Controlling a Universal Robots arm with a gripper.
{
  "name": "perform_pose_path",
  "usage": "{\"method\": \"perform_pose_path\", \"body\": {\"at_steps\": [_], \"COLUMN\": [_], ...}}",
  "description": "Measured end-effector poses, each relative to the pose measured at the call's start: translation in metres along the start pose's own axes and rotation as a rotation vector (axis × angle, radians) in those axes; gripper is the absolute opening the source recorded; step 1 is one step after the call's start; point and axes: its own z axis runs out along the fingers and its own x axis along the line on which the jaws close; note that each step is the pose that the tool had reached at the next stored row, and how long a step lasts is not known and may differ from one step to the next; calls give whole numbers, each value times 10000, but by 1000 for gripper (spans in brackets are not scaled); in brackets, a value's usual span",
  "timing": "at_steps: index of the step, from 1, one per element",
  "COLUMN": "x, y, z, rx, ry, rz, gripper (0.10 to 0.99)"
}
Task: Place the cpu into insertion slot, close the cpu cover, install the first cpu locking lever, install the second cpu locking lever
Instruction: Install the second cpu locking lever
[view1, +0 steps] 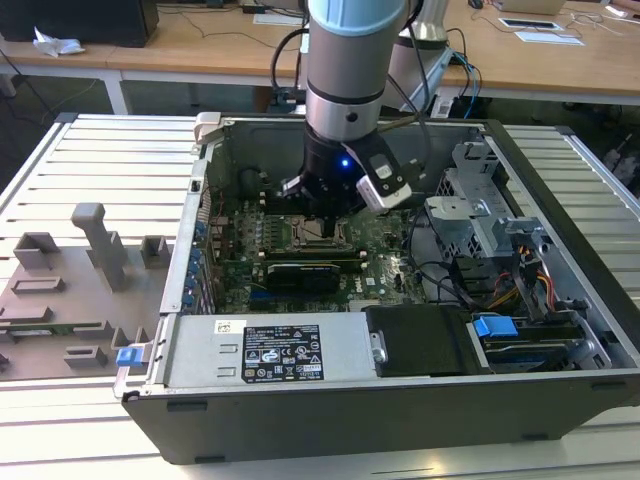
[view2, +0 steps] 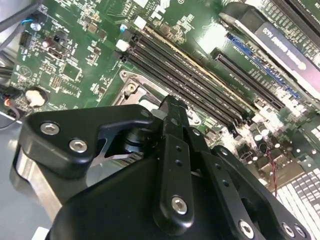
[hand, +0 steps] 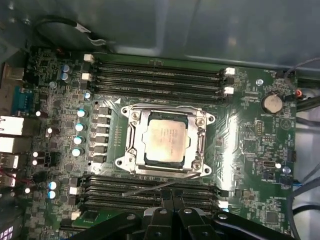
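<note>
Inside the computer case (view1: 420, 400), cpu (hand: 165, 140) seated in insertion slot (hand: 197, 145) — cpu cover (hand: 166, 116) down, gripper (hand: 170, 220) just beside — fingers shut, holding nothing.

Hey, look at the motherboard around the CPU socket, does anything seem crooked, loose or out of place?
One thing: a thin metal lever lies slanted across the memory slots beside the insertion slot, apparently not latched. The cpu sits square under the cpu cover.
</note>
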Motion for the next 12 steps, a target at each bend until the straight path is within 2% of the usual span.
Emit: {"method": "perform_pose_path", "body": {"at_steps": [4,5,8,12], "x": [76,87,188,263], "y": [9,11,12,10], "z": [53,62,158,265], "rx": [-142,-153,-152,-153], "ry": [-13,-15,-13,-13], "rz": [1,2,2,0], "gripper": [106,106,106,106]}}
